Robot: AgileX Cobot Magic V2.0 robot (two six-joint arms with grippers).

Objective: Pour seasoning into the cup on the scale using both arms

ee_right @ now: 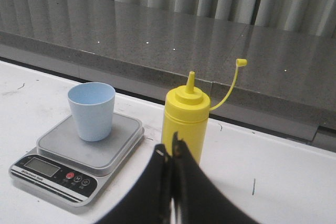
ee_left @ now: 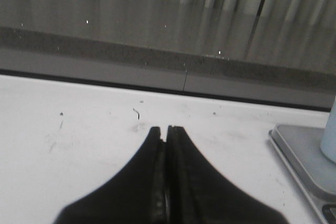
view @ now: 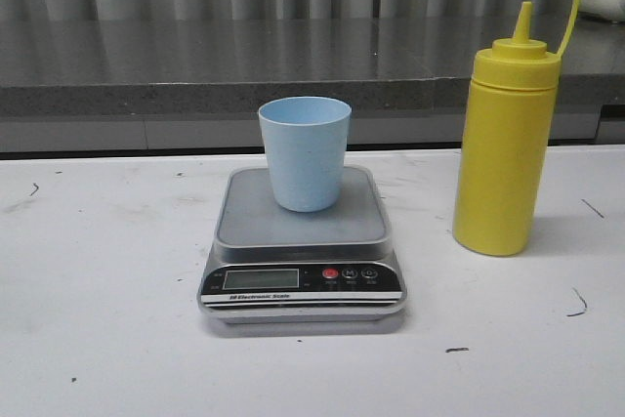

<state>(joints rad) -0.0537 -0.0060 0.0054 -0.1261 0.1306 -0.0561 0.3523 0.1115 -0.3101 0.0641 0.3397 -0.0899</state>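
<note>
The pale blue cup (view: pixel 304 150) stands upright on the silver-grey scale (view: pixel 301 241) at the table's middle. The yellow seasoning bottle (view: pixel 505 148) stands upright to the right of the scale, its cap strap sticking up. No gripper shows in the front view. In the left wrist view my left gripper (ee_left: pixel 166 129) is shut and empty over bare table, with the scale's corner (ee_left: pixel 304 156) and the cup's edge (ee_left: pixel 329 135) off to one side. In the right wrist view my right gripper (ee_right: pixel 170 148) is shut and empty, in front of the bottle (ee_right: pixel 185 119), beside the scale (ee_right: pixel 79 153) and cup (ee_right: pixel 92 110).
A grey stone ledge (view: pixel 215 70) runs along the back of the white table (view: pixel 98 271), with pale curtain folds behind it. Small dark scuff marks dot the tabletop.
</note>
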